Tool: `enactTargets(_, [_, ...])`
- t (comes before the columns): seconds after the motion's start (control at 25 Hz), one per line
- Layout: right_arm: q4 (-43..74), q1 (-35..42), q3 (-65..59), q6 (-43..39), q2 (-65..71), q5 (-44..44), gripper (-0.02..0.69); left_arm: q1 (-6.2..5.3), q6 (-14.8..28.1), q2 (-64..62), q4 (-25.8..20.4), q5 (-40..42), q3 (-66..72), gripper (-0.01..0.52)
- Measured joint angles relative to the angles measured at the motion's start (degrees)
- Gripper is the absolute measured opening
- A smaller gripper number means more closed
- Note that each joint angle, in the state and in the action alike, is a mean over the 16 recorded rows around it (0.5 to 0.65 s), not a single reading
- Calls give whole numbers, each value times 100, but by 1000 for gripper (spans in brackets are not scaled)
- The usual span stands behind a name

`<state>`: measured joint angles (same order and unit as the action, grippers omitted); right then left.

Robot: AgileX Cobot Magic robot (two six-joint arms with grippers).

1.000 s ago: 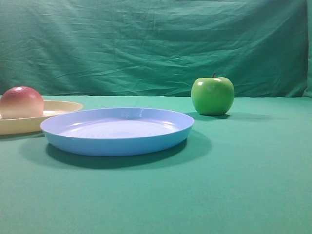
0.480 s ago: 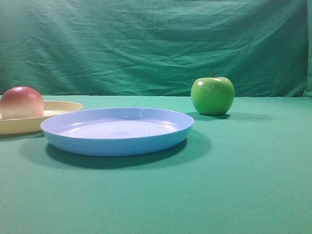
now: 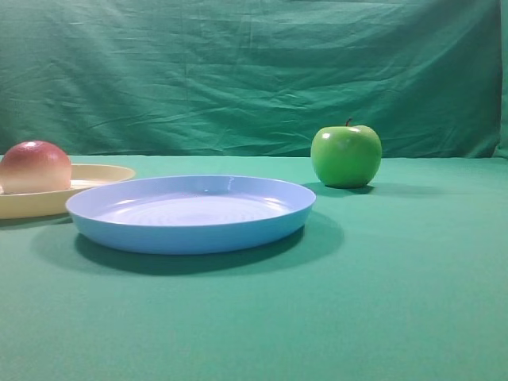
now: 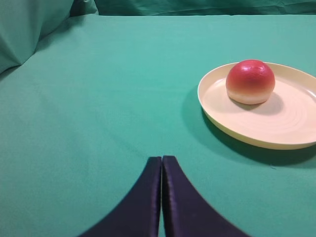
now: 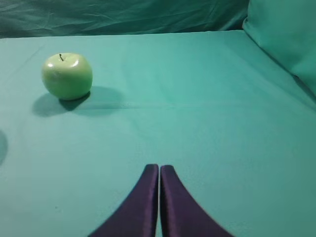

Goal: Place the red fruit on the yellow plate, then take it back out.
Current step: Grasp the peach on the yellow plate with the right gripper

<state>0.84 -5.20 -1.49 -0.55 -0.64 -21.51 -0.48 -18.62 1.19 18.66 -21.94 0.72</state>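
We see the left gripper low at the bottom of its wrist view, its two dark fingers pressed flat together with nothing between them — fully closed and empty. Ahead of it and off to its right sits the yellow plate, resting flat on the green tablecloth. The red fruit lies inside that plate, toward the plate's far-left part as seen from the gripper, red on top and pale at its base where it touches the plate floor. The fruit is well apart from the fingertips; bare cloth lies between the gripper and the plate's near rim.

The right gripper looks the same in its own wrist view — fingers shut tight against each other, holding nothing. Ahead of it and to its left stands the green apple, upright with its stem up, casting a shadow on the cloth, well clear of the fingertips.

In the high view we find neither gripper. There the red fruit shows at the far left edge on the yellow plate, with the blue plate just beside the yellow one, its rim overlapping it in the view; we cannot tell whether the two touch. The green apple stands apart, behind and to the right of the blue plate. A wrinkled green backdrop hangs behind the table.
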Motion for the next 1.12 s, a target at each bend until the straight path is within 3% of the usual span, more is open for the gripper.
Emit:
enactTargets(0.52, [-63,0,245,42,0,-267,0,0,0,0,0,0,0,0])
enactTargets(1.12, [-263,0,1968,75,927,-1236,0,0,0,0,0,0,0,0])
